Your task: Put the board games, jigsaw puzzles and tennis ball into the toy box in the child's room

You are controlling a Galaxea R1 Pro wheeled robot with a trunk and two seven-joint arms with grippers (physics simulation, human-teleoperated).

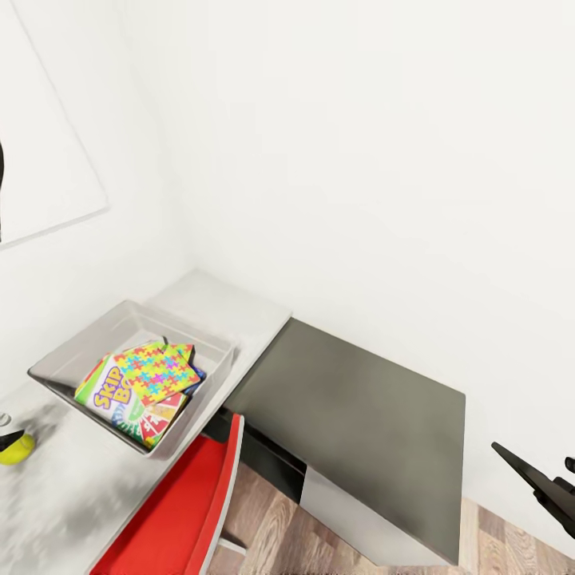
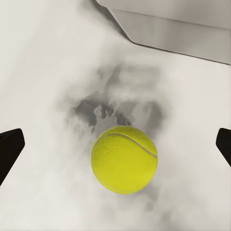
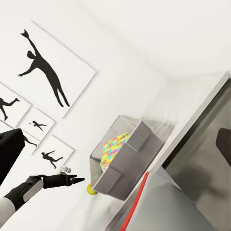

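Note:
The tennis ball [image 2: 124, 159] rests on the pale grey table [image 2: 43, 72], between the wide-apart fingers of my left gripper [image 2: 119, 140], which is open and hovers over it without touching. From the head view the ball [image 1: 16, 449] lies at the far left edge, with a dark fingertip [image 1: 9, 438] just above it. Close beside it stands the grey toy box [image 1: 96, 339], holding a SKIP-BO board game [image 1: 108, 393] and a jigsaw puzzle box [image 1: 160, 369]. My right gripper [image 1: 543, 479] hangs open and empty, well away over the floor. The bed is out of view.
A red chair [image 1: 184, 511] stands against the table's front edge below the toy box. A lower dark cabinet [image 1: 359, 407] with white sides adjoins the table [image 1: 72, 495]. White walls close in behind; silhouette pictures [image 3: 48, 72] hang above the table.

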